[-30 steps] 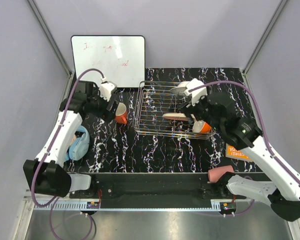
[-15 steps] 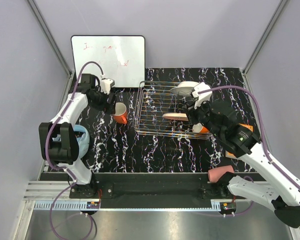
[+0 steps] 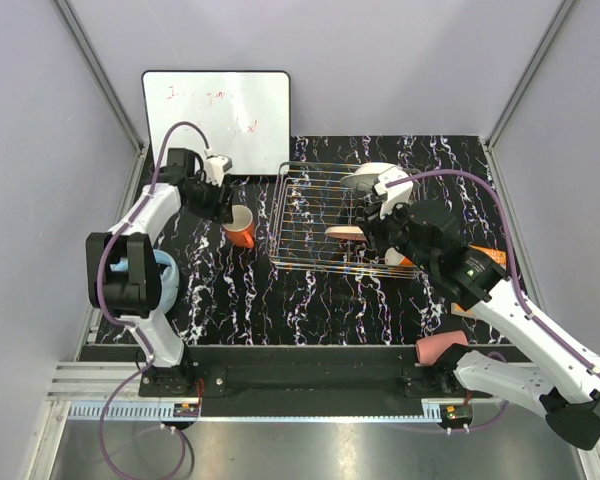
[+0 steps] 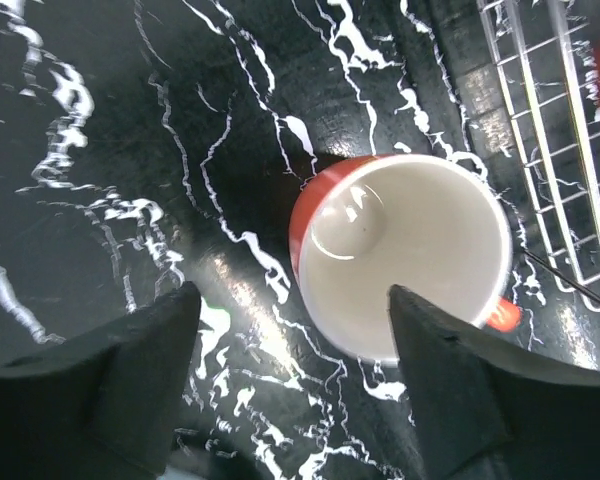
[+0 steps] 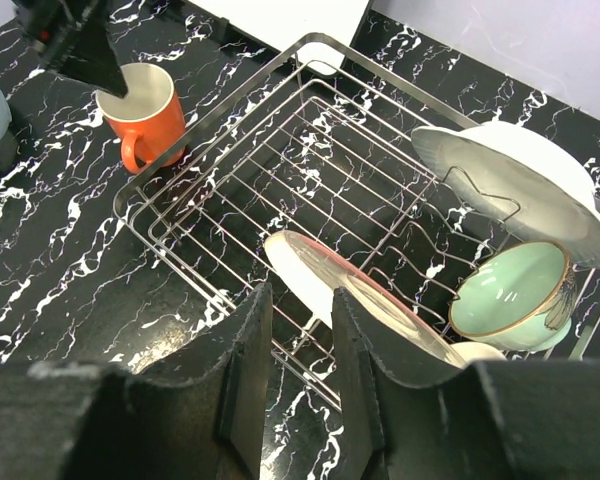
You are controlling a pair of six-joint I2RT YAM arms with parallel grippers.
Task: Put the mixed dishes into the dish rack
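one wire dish rack (image 3: 315,212), one orange mug (image 3: 241,227), one pink cup (image 3: 441,348), one mint-green bowl (image 5: 508,293), one white plate (image 5: 510,185), one pink-and-cream plate (image 5: 365,300), one whiteboard (image 3: 217,122), one orange book (image 3: 491,257), one pair of blue headphones (image 3: 165,275).

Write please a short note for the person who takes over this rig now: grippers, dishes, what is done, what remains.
Left gripper: open, poised at the upright orange mug, on the table left of the dish rack.
Right gripper: jaws nearly together at the rim of the pink-and-cream plate; grip unclear.
Done: that plate, white plate and mint-green bowl are in the rack.
Left: the mug, and the pink cup by the right arm's base.
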